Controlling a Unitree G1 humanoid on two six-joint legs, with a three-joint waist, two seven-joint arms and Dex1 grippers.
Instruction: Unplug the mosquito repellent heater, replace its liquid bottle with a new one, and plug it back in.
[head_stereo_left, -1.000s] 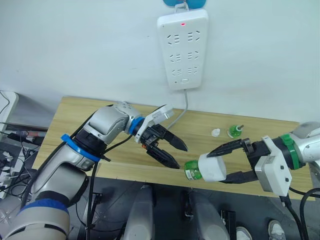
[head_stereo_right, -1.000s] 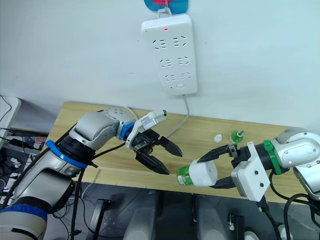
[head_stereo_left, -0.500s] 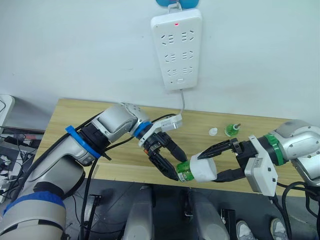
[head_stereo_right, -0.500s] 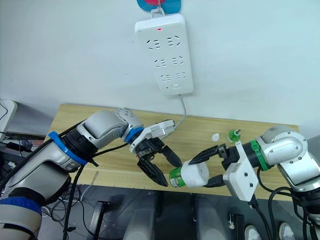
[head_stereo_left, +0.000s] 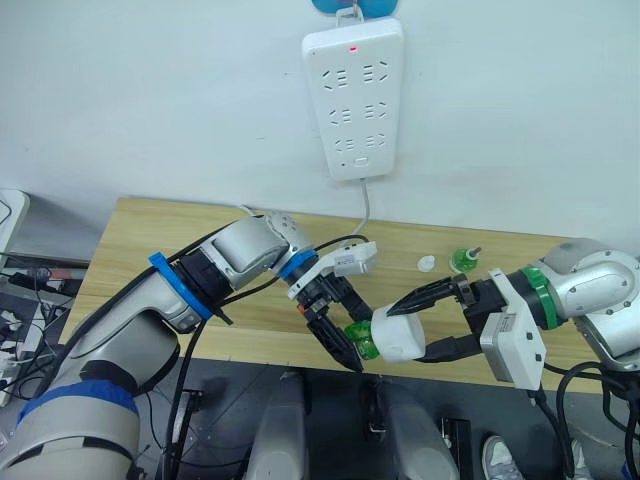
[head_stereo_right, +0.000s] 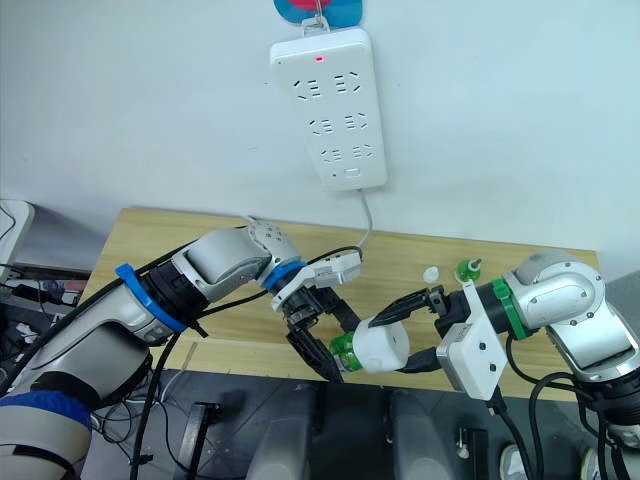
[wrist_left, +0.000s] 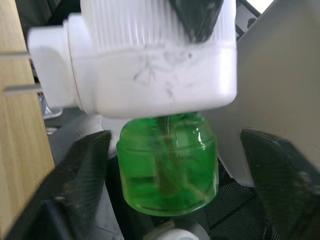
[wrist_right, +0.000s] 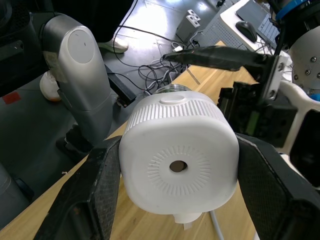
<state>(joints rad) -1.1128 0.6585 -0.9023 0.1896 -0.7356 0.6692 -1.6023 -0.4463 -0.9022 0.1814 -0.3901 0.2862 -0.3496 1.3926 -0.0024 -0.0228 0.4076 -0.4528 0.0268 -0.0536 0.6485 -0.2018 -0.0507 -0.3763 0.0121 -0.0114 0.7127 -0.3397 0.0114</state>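
The white mosquito repellent heater (head_stereo_left: 400, 335) hangs in the air just off the table's front edge. My right gripper (head_stereo_left: 402, 336) is shut on its sides. A green liquid bottle (head_stereo_left: 360, 340) sticks out of the heater toward my left arm. My left gripper (head_stereo_left: 356, 338) is open around that bottle, and in the left wrist view its fingers (wrist_left: 75, 175) stand a little apart from the bottle (wrist_left: 167, 170) on both sides. The right wrist view looks onto the heater's round top (wrist_right: 177, 155) with its centre hole. Another small green bottle (head_stereo_left: 465, 260) stands upright on the table at the back right.
A white power strip (head_stereo_left: 355, 95) hangs on the wall above the wooden table (head_stereo_left: 150, 240), its red light on and its cord running down to the table. A small white cap (head_stereo_left: 428, 264) lies beside the standing bottle. Below the front edge is dark floor with cables.
My left gripper has moved right until its fingers straddle the green bottle. My right gripper has carried the heater a little to the left to meet it. The camera has shifted slightly.
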